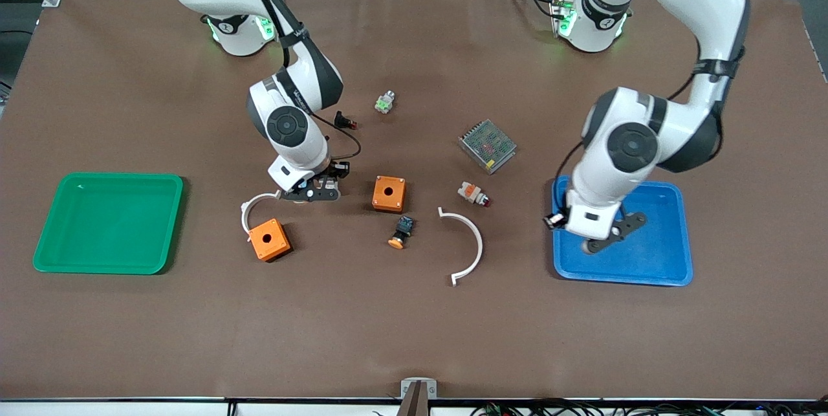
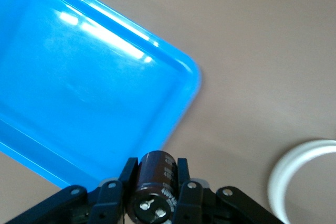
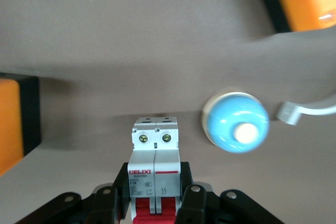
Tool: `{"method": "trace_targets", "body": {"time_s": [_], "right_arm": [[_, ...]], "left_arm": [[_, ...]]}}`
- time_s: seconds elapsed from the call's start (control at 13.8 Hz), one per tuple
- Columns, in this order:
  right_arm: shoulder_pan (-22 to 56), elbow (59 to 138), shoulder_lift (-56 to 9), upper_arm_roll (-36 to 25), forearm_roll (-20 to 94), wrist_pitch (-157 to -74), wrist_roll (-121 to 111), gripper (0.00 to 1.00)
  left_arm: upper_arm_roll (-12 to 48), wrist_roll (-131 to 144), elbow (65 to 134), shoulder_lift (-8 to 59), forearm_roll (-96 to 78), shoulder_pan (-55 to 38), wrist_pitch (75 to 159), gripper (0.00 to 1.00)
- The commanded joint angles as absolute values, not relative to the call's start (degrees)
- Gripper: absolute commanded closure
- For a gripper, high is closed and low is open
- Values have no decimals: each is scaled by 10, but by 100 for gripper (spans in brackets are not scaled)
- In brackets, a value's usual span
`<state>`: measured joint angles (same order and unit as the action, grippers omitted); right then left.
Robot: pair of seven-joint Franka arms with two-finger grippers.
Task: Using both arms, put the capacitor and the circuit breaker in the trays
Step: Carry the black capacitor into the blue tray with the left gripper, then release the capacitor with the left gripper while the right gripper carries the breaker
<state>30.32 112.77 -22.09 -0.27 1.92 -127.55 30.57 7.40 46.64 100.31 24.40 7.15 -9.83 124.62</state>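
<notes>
The left gripper (image 1: 605,242) (fingers clamped on the capacitor (image 2: 153,184)) hangs over the blue tray (image 1: 673,273), while the right gripper (image 1: 315,191) grips the breaker (image 3: 155,169) above the table (image 1: 414,338).

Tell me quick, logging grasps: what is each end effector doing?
Left end effector: shut on the capacitor, over the blue tray.
Right end effector: shut on the breaker, above the table.
</notes>
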Motion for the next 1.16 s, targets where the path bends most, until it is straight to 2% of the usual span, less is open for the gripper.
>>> {"method": "trace_targets", "body": {"time_s": [0.0, 0.22, 0.36, 0.51, 0.65, 0.87, 0.95, 1.02, 1.09], "right_arm": [[266, 1112, -143, -3, 28, -1176, 302, 81], [196, 1057, -102, -3, 23, -1045, 256, 81], [118, 1028, -91, -3, 21, -992, 178, 80], [40, 1018, -94, -3, 12, -991, 79, 81], [-19, 1004, -103, -3, -23, -1011, 17, 81], [-86, 962, -168, -3, -34, -1032, -34, 83], [-103, 948, -192, -3, -36, -1034, -36, 83], [-116, 931, -218, -3, -42, -1034, -46, 83], [-130, 912, -242, -3, -48, -1034, -63, 82]], "left_arm": [[81, 404, 1027, 246, 80, -54, 1251, 100], [81, 350, 1029, 275, 80, -5, 1265, 100], [81, 304, 1042, 288, 80, 22, 1295, 100], [81, 271, 1062, 303, 80, 38, 1345, 100], [81, 236, 1062, 322, 80, 54, 1356, 100], [82, 207, 1059, 338, 79, 71, 1356, 99], [82, 207, 1057, 346, 79, 70, 1357, 96], [82, 207, 1056, 349, 79, 70, 1357, 89], [82, 207, 1054, 352, 79, 70, 1356, 78]]}}
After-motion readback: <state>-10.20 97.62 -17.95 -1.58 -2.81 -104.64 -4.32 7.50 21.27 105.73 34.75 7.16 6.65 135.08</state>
